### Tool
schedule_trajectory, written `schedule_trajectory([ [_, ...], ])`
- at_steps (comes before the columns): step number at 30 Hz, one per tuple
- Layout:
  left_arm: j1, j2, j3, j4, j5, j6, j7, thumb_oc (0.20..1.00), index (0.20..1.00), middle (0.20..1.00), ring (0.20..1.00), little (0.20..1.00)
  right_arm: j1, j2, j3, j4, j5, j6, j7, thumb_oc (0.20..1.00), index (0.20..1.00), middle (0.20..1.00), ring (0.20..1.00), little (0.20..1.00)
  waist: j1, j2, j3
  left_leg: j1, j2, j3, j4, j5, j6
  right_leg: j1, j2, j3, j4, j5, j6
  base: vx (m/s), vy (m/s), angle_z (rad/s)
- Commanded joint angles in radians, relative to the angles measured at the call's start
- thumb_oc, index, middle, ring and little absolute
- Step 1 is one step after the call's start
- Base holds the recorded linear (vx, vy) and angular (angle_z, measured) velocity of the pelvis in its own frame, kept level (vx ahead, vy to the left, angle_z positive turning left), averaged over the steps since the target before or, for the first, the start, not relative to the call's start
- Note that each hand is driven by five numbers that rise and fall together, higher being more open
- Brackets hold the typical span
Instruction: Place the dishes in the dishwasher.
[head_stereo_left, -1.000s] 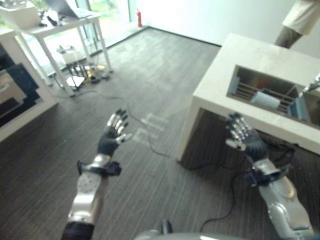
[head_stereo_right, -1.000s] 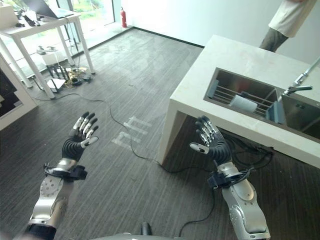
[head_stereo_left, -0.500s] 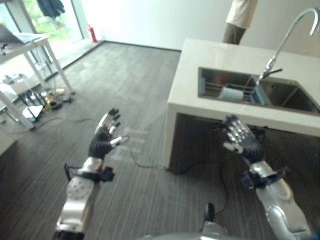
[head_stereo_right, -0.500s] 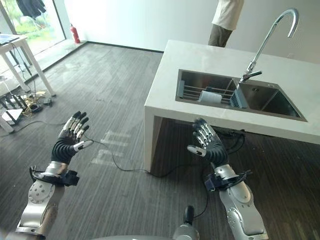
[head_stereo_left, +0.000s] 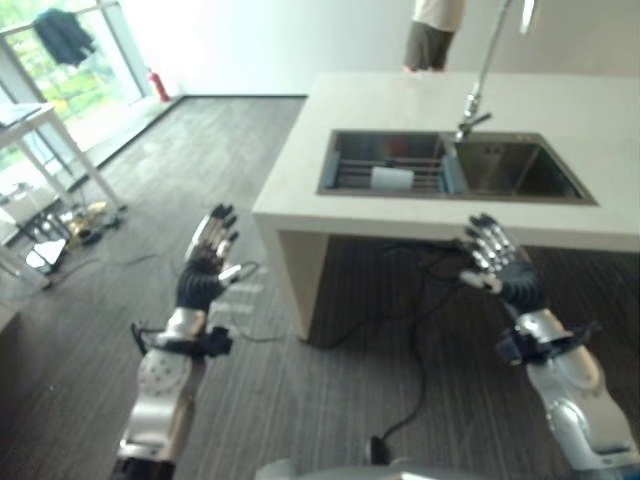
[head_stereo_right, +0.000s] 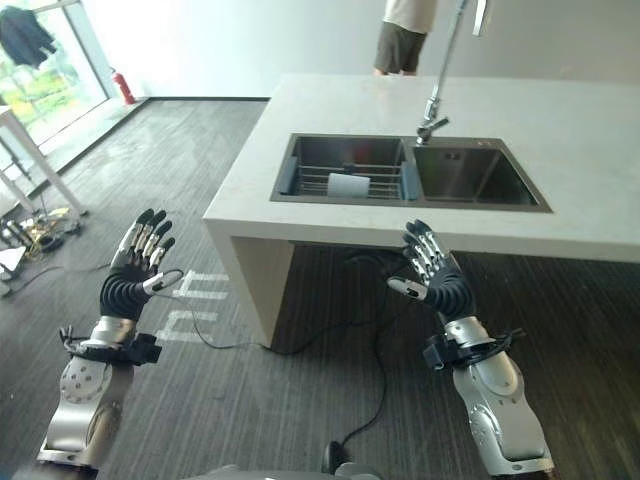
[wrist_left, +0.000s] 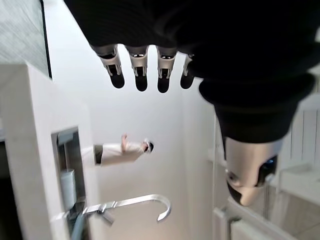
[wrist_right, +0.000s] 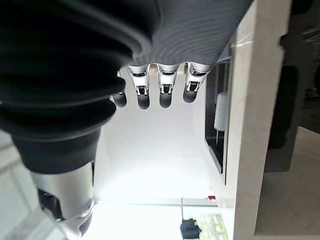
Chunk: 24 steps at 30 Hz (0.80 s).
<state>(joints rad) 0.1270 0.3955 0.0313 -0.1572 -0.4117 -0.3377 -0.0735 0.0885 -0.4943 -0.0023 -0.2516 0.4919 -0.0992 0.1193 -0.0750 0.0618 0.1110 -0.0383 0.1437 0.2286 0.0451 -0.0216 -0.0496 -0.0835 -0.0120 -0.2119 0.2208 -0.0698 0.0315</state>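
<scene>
Left hand: raised over the dark floor, fingers straight and spread, thumb out to the side, nothing held.

Right hand: raised in front of the white counter, just below its front edge, fingers straight and fanned, nothing held.

Sink: steel, two basins, set into the counter top, beyond and above the right hand, well apart from both hands.

Rack: wire, in the basin further toward the left hand's side.

Dish: one pale rounded piece lying on the rack, possibly a cup or bowl on its side; too small to tell which. Well apart from either hand.

Tap: tall curved neck, standing behind the divide between the basins.

Person: standing at the far side of the counter, beyond the sink; light top and dark shorts visible.

White table: off beyond the left hand, by the window.
</scene>
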Motion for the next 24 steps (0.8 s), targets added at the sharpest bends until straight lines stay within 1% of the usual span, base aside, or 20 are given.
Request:
schedule_trajectory([
  [1,-0.011,0.048,0.011,-0.049,0.000,-0.086,0.031,1.000,1.000,1.000,1.000,1.000,-0.043,0.049,0.002,-0.065,-0.017,-0.052,0.018,1.000,1.000,1.000,1.000,1.000,0.029,-0.062,-0.007,0.098,-0.104,-0.022,-0.132,0.064,-0.013,0.155,-0.004,0.042,-0.308,0.125,0.054,0.29,0.087,0.09],
  [2,-0.012,0.045,0.011,-0.047,0.007,-0.098,0.046,1.000,1.000,1.000,1.000,1.000,-0.044,0.045,0.010,-0.069,-0.036,-0.048,0.027,1.000,1.000,1.000,1.000,1.000,0.052,-0.061,-0.004,0.023,-0.097,-0.058,-0.132,0.116,-0.033,0.185,0.015,0.064,-0.308,0.095,0.044,0.27,0.081,0.09],
  [4,-0.019,0.040,0.014,-0.051,0.023,-0.106,0.037,1.000,1.000,1.000,1.000,1.000,-0.048,0.028,0.001,-0.075,-0.029,-0.046,0.029,1.000,1.000,1.000,1.000,1.000,0.073,-0.065,-0.001,-0.040,-0.093,-0.054,-0.132,0.151,-0.042,0.218,0.023,0.069,-0.308,0.067,0.035,0.27,0.122,-0.20],
  [5,-0.022,0.041,0.016,-0.052,0.031,-0.108,0.033,1.000,1.000,1.000,1.000,1.000,-0.060,0.018,0.001,-0.072,-0.026,-0.045,0.027,1.000,1.000,1.000,1.000,1.000,0.081,-0.069,-0.003,-0.049,-0.098,-0.069,-0.132,0.152,-0.034,0.228,0.026,0.081,-0.308,0.053,0.031,0.28,0.194,-0.16],
  [6,-0.020,0.040,0.017,-0.063,0.047,-0.103,0.045,1.000,1.000,1.000,1.000,1.000,-0.067,0.019,0.000,-0.079,-0.028,-0.036,0.035,1.000,1.000,1.000,1.000,1.000,0.091,-0.071,-0.005,-0.051,-0.104,-0.096,-0.132,0.150,-0.029,0.234,0.022,0.085,-0.308,0.053,0.032,0.27,0.230,-0.11],
  [8,-0.024,0.048,0.022,-0.065,0.038,-0.099,0.037,1.000,1.000,1.000,1.000,1.000,-0.058,0.021,-0.004,-0.093,-0.019,-0.037,0.038,1.000,1.000,1.000,1.000,1.000,0.089,-0.074,-0.013,-0.033,-0.102,-0.077,-0.132,0.133,-0.018,0.246,0.006,0.070,-0.308,0.049,0.042,0.26,0.227,-0.53],
  [9,-0.030,0.051,0.024,-0.064,0.037,-0.097,0.033,1.000,1.000,1.000,1.000,1.000,-0.054,0.025,-0.004,-0.099,-0.009,-0.036,0.044,1.000,1.000,1.000,1.000,1.000,0.092,-0.080,-0.021,-0.019,-0.109,-0.085,-0.132,0.120,-0.008,0.256,-0.006,0.060,-0.308,0.050,0.047,0.24,0.199,-0.78],
  [11,-0.040,0.057,0.030,-0.065,0.030,-0.089,0.022,1.000,1.000,1.000,1.000,1.000,-0.044,0.035,-0.003,-0.102,-0.010,-0.042,0.054,1.000,1.000,1.000,1.000,1.000,0.089,-0.086,-0.029,0.003,-0.113,-0.074,-0.132,0.105,0.001,0.264,-0.021,0.046,-0.307,0.054,0.057,0.22,0.185,-0.73],
  [14,-0.056,0.060,0.035,-0.057,0.031,-0.091,0.009,1.000,1.000,1.000,1.000,1.000,-0.047,0.047,0.005,-0.089,-0.017,-0.058,0.064,1.000,1.000,1.000,1.000,1.000,0.093,-0.091,-0.033,0.031,-0.128,-0.081,-0.132,0.084,0.022,0.257,-0.042,0.039,-0.252,0.038,0.066,0.20,0.188,-0.31],
  [15,-0.062,0.058,0.035,-0.055,0.038,-0.089,0.005,1.000,1.000,1.000,1.000,1.000,-0.053,0.052,0.006,-0.086,-0.016,-0.059,0.062,1.000,1.000,1.000,1.000,1.000,0.096,-0.091,-0.034,0.037,-0.132,-0.080,-0.132,0.081,0.029,0.252,-0.047,0.037,-0.225,0.030,0.068,0.22,0.242,-0.09],
  [16,-0.069,0.059,0.038,-0.053,0.042,-0.083,-0.002,1.000,1.000,1.000,1.000,1.000,-0.065,0.060,0.009,-0.076,-0.014,-0.063,0.061,1.000,1.000,1.000,1.000,1.000,0.100,-0.093,-0.034,0.050,-0.140,-0.079,-0.132,0.074,0.040,0.235,-0.058,0.036,-0.169,0.032,0.077,0.20,0.238,-0.11],
  [17,-0.070,0.059,0.040,-0.054,0.041,-0.076,-0.005,1.000,1.000,1.000,1.000,1.000,-0.068,0.065,0.011,-0.073,-0.018,-0.065,0.061,1.000,1.000,1.000,1.000,1.000,0.101,-0.093,-0.034,0.055,-0.145,-0.079,-0.132,0.071,0.046,0.227,-0.062,0.037,-0.142,0.038,0.082,0.24,0.303,-0.02],
  [19,-0.064,0.058,0.041,-0.054,0.045,-0.064,-0.007,1.000,1.000,1.000,1.000,1.000,-0.073,0.086,0.027,-0.066,-0.032,-0.067,0.057,1.000,1.000,1.000,1.000,1.000,0.101,-0.093,-0.036,0.070,-0.164,-0.082,-0.132,0.061,0.066,0.184,-0.069,0.046,-0.019,0.080,0.097,0.18,0.268,-0.09],
  [20,-0.059,0.056,0.040,-0.054,0.047,-0.058,-0.010,1.000,1.000,1.000,1.000,1.000,-0.071,0.096,0.031,-0.070,-0.036,-0.064,0.059,1.000,1.000,1.000,1.000,1.000,0.098,-0.089,-0.034,0.075,-0.173,-0.083,-0.132,0.054,0.079,0.150,-0.057,0.055,0.083,0.105,0.103,0.13,0.226,-0.16],
  [22,-0.057,0.055,0.034,-0.052,0.069,-0.065,-0.010,1.000,1.000,1.000,1.000,1.000,-0.059,0.104,0.038,-0.079,-0.043,-0.065,0.068,1.000,1.000,1.000,1.000,1.000,0.088,-0.076,-0.028,0.089,-0.172,-0.084,-0.132,0.043,0.088,0.078,-0.045,0.060,0.232,0.132,0.100,0.12,0.182,-0.23],
  [23,-0.059,0.055,0.030,-0.050,0.079,-0.064,-0.002,1.000,1.000,1.000,1.000,1.000,-0.060,0.106,0.053,-0.076,-0.055,-0.066,0.070,1.000,1.000,1.000,1.000,1.000,0.083,-0.074,-0.021,0.102,-0.170,-0.081,-0.132,0.033,0.085,0.020,-0.066,0.043,0.240,0.139,0.093,0.18,0.063,-0.20],
  [24,-0.066,0.062,0.029,-0.052,0.073,-0.054,0.011,1.000,1.000,1.000,1.000,1.000,-0.063,0.103,0.067,-0.069,-0.067,-0.065,0.076,1.000,1.000,1.000,1.000,1.000,0.082,-0.076,-0.014,0.112,-0.167,-0.086,-0.132,0.029,0.077,0.013,-0.098,0.002,0.171,0.132,0.085,0.26,-0.104,-0.09],
])
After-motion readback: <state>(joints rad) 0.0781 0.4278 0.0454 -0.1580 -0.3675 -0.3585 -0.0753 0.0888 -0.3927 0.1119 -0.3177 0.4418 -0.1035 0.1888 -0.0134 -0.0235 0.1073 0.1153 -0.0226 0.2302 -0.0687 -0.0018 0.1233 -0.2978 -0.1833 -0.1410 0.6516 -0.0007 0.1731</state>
